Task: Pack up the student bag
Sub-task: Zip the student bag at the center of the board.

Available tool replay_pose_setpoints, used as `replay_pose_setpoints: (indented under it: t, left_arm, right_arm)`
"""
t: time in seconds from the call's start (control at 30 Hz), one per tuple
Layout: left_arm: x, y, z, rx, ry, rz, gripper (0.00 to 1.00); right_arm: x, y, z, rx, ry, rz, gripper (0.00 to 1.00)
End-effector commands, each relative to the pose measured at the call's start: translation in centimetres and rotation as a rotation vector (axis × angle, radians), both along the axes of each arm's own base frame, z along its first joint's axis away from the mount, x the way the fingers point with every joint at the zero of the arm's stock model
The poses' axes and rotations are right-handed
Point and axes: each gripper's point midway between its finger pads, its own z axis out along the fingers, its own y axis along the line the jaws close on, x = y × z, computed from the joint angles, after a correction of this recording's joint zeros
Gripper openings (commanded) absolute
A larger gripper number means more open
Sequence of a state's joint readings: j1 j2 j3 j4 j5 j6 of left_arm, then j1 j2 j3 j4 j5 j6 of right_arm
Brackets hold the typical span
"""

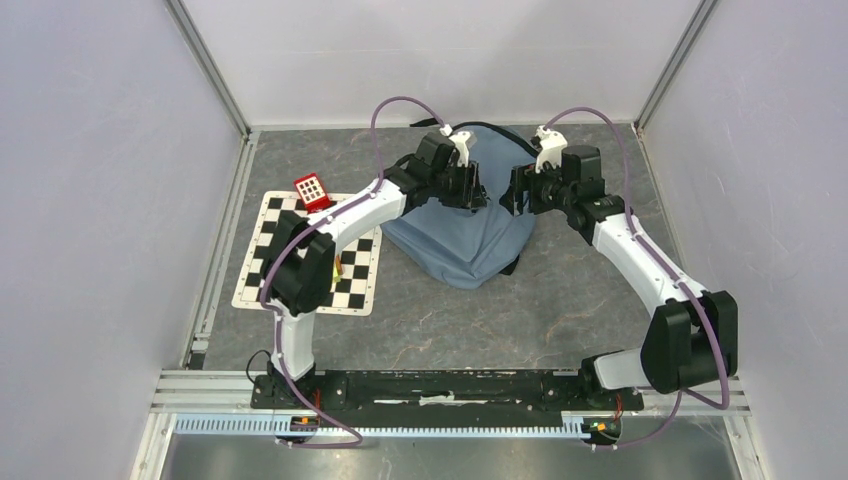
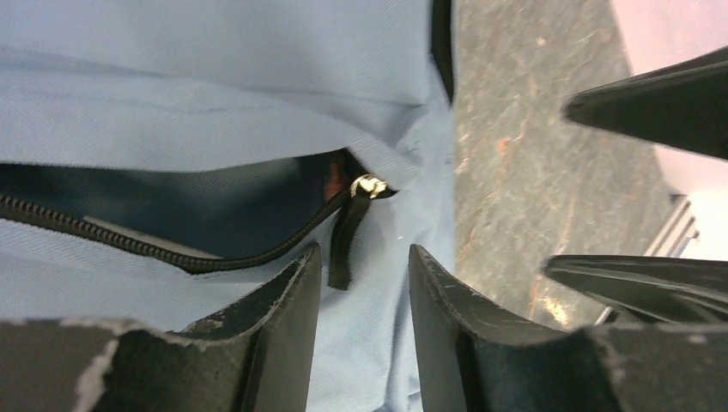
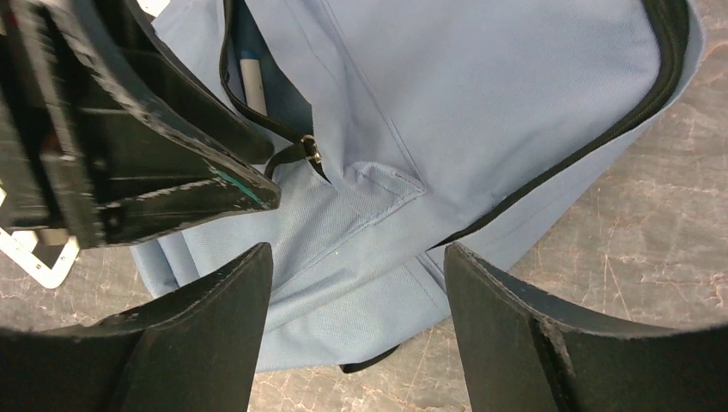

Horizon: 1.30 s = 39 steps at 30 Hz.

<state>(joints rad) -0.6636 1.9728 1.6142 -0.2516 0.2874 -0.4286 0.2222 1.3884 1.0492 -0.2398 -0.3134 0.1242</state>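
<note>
And the left gripper (image 2: 365, 330), jaws slightly apart, hangs just short of the zipper pull tab (image 2: 341, 251) on the student bag (image 1: 470, 240) lying beneath both grippers, right gripper (image 3: 356, 326) spread wide over the bag's front: centre that tab, pinch squarely, pull along the teeth (image 2: 129, 245).

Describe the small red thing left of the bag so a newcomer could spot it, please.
Start at the blue-grey student bag mid-table, then look left to the black-and-white checkerboard mat. At the mat's far edge sits a red block; its grid of white buttons sets it apart.
</note>
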Motion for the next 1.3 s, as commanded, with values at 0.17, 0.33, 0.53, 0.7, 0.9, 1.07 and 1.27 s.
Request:
replay_pose_setpoints:
  t: [0.17, 0.33, 0.53, 0.7, 0.9, 1.07, 1.27]
  left_arm:
    - [0.3, 0.9, -2.8, 0.163, -0.026, -0.002, 0.43]
    - [0.7, 0.7, -2.6, 0.161, -0.039, 0.009, 0.41]
    - [1.1, 0.4, -2.4, 0.158, -0.049, 0.01, 0.28]
    - [1.1, 0.6, -1.8, 0.152, -0.059, 0.022, 0.13]
    - [0.7, 0.9, -1.1, 0.128, -0.063, 0.04, 0.08]
    - [0.4, 1.2, -1.1, 0.125, -0.06, 0.044, 0.19]
    - [0.9, 1.0, -1.2, 0.128, -0.069, 0.052, 0.33]
  right_arm:
    - [0.7, 0.7, 2.7, 0.013, -0.136, 0.056, 0.74]
    - [0.9, 0.7, 1.2, 0.022, -0.071, 0.012, 0.74]
    - [0.6, 2.3, -0.7, 0.142, 0.055, -0.053, 0.75]
    - [0.1, 3.9, -3.1, 0.276, 0.174, -0.091, 0.74]
    - [0.3, 4.8, -5.2, 0.334, 0.255, -0.112, 0.72]
    - [1.6, 5.5, -5.4, 0.364, 0.258, -0.13, 0.72]
    - [2.8, 4.6, -6.8, 0.296, 0.248, -0.183, 0.68]
